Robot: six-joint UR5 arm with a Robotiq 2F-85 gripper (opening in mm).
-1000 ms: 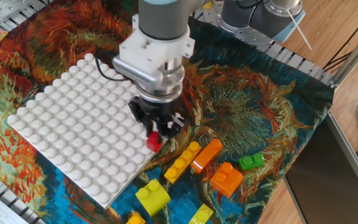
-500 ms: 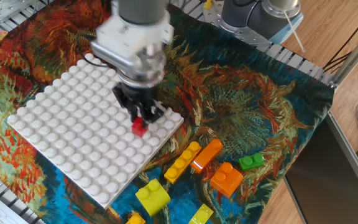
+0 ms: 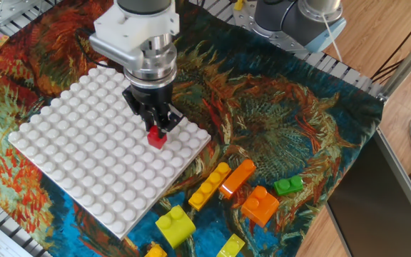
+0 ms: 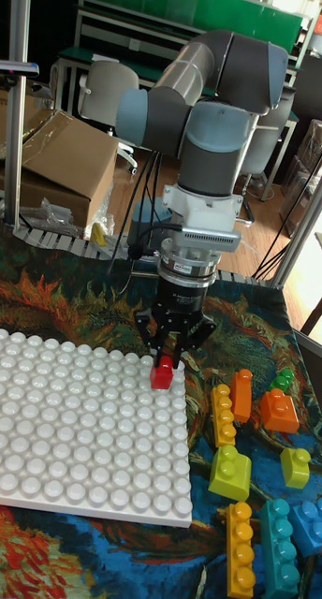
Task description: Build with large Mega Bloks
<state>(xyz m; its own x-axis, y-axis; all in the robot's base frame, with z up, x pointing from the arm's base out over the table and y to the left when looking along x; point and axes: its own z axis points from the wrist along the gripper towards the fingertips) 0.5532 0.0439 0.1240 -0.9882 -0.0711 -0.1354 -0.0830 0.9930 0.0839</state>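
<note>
My gripper [image 3: 155,127] points straight down and is shut on a small red one-stud brick [image 3: 156,138]. The brick is over the far right part of the white studded baseplate [image 3: 77,153]; whether it touches the studs I cannot tell. In the tall fixed view the gripper [image 4: 165,361] holds the red brick [image 4: 162,377] near the baseplate's [image 4: 77,440] far right corner. Loose bricks lie right of the plate: a yellow bar [image 3: 210,185], an orange bar [image 3: 237,178], an orange block [image 3: 260,205], a small green one [image 3: 288,185] and a lime block [image 3: 175,225].
A patterned cloth [image 3: 284,121] covers the table. More bricks lie at the front: a yellow bar [image 4: 240,562], teal bars [image 4: 278,547] and a lime piece [image 4: 295,466]. A second arm's base [image 3: 298,18] stands at the back. The table edge and a metal post [image 3: 405,61] run along the right.
The gripper has carried the red brick left and away from the plate's right edge, farther over the baseplate. The loose bricks have not moved.
</note>
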